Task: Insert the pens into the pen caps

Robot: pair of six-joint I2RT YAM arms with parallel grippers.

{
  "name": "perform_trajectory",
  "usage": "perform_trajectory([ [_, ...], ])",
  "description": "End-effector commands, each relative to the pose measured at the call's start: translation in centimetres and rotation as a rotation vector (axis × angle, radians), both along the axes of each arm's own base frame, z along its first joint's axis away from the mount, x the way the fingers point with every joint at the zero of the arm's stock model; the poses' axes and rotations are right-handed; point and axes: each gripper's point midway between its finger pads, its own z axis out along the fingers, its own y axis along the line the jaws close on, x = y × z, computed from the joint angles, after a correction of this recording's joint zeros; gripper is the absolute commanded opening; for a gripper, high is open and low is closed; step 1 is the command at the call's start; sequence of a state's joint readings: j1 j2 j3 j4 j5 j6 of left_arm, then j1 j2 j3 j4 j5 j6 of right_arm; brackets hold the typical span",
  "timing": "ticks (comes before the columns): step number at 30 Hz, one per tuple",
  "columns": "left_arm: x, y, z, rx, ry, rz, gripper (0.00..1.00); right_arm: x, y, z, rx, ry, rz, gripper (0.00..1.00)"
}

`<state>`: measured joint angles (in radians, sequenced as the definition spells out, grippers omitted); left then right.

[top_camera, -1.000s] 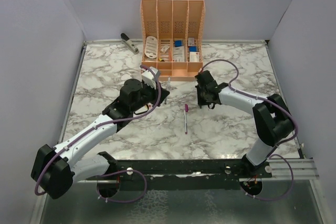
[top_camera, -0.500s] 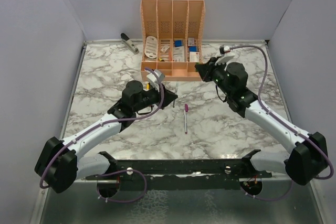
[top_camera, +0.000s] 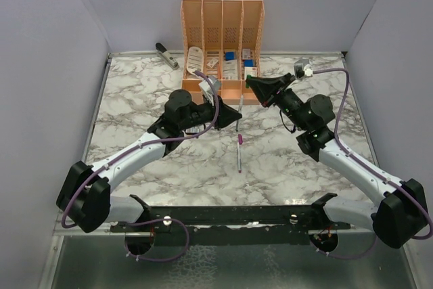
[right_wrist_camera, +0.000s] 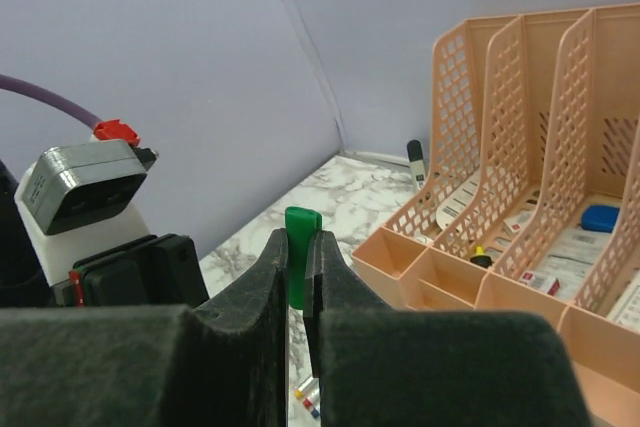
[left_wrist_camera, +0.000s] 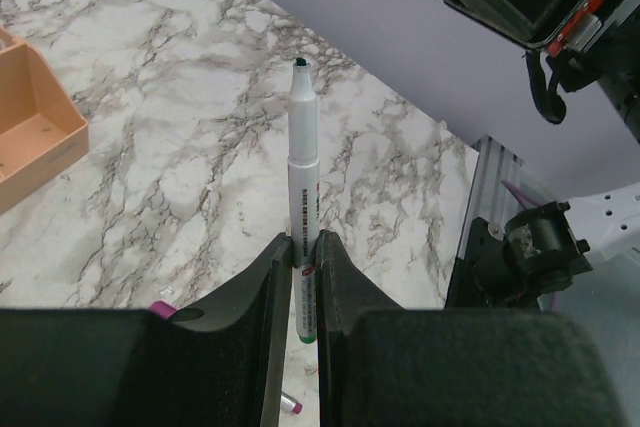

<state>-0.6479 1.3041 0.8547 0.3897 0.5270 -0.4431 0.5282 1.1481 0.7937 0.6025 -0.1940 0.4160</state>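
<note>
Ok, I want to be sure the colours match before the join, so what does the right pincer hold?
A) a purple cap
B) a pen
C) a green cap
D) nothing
C: in the right wrist view the right pincer is shut on a green cap; the pen is in the left pincer.

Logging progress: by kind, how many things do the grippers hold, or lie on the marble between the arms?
Uncapped pen, in left gripper: 1
Green cap, in right gripper: 1
Uncapped pen, lying loose: 1
Purple cap, lying loose: 1
Total: 4
</note>
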Motion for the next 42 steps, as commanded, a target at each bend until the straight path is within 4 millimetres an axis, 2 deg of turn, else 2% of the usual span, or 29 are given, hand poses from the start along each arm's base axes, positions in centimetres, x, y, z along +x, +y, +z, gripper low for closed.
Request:
perform_trajectory([
  [1, -0.3, -0.6, 2.3, -0.054, -0.036, -0.045, 0.0, -1.9, 0.2, 2.4, 0.081, -0.091, 0.076, 0.01],
  [11, -0.3, -0.6, 2.1, -0.065, -0.016, -0.043, 0.0, -2.0, 0.8, 2.3, 0.094, -0.071, 0.112, 0.01],
  [25, -0.5, -0.2, 2.1, -0.067, -0.017, -0.028, 0.0, -1.9, 1.3, -0.2, 0.061, 0.023, 0.131, 0.02],
  [42, -0.6, -0.4, 2.5, -0.068, -0.038, -0.044, 0.0, -1.3, 1.4, -1.3, 0.039, 0.058, 0.122, 0.02],
])
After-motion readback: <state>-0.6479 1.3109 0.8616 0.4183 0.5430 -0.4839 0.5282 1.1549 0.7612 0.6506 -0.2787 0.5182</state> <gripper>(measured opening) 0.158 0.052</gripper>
